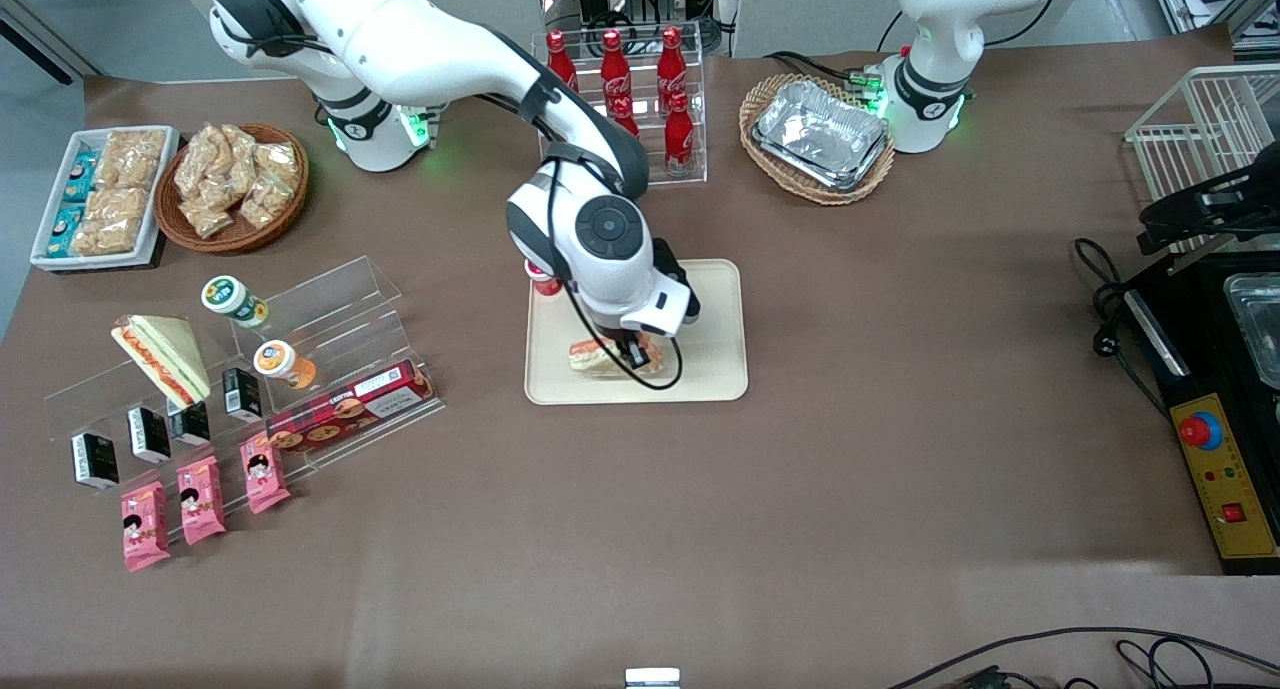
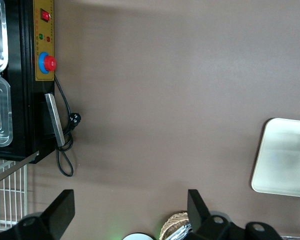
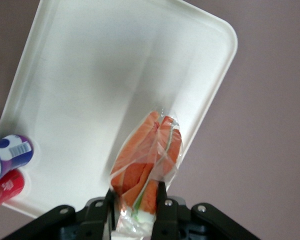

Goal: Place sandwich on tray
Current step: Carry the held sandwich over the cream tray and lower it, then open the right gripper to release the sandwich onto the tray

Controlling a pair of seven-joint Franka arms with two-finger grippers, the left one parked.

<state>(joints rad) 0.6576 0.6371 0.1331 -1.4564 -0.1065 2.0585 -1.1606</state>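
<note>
Claw (image 3: 135, 202) clamps sandwich (image 3: 145, 160) over tray (image 3: 90, 75)

sandwich (image 1: 600, 357) held above tray (image 1: 715, 369), gripper (image 1: 632, 354) over tray, around sandwich

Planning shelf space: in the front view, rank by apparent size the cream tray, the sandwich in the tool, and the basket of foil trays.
1. tray
2. basket of foil trays, somewhat smaller
3. sandwich, held by the tool over the tray
</note>
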